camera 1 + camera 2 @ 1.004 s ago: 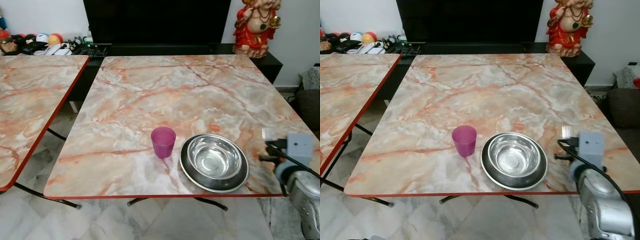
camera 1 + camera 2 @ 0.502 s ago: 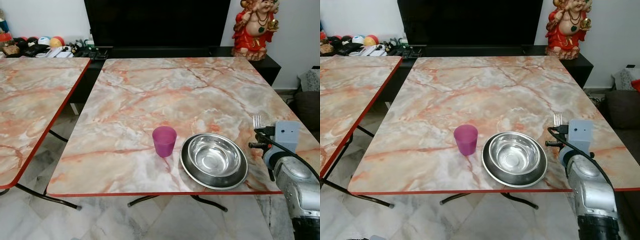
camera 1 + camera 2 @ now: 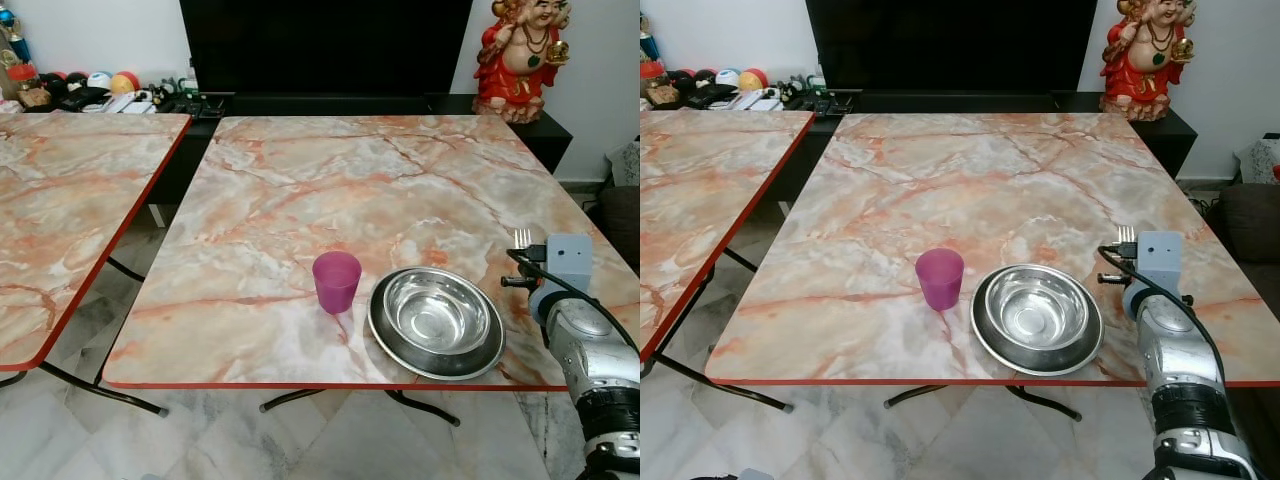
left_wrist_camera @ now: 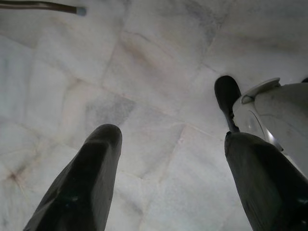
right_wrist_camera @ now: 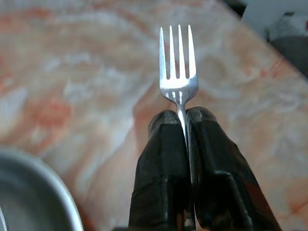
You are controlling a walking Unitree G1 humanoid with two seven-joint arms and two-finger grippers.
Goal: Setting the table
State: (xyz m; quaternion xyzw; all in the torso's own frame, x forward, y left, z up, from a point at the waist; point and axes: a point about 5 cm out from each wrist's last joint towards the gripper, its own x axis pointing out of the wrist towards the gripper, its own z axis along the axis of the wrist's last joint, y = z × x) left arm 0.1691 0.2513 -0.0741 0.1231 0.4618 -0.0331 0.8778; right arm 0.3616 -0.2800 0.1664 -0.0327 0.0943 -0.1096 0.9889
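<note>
A steel bowl rests on a darker steel plate near the front edge of the marble table. A purple cup stands upright just left of it. My right gripper is shut on a silver fork, tines pointing away over the table, just right of the bowl. In the eye views the fork's tines stick out beyond the right wrist. My left gripper hangs open over the tiled floor.
A second marble table stands to the left across a narrow gap. A dark TV cabinet with clutter and a red statue line the back wall. A dark seat sits at the right.
The camera has shifted, moving the scene slightly right. My right arm has come forward and up over the table's right side, with the fork in it, closer to the bowl.
</note>
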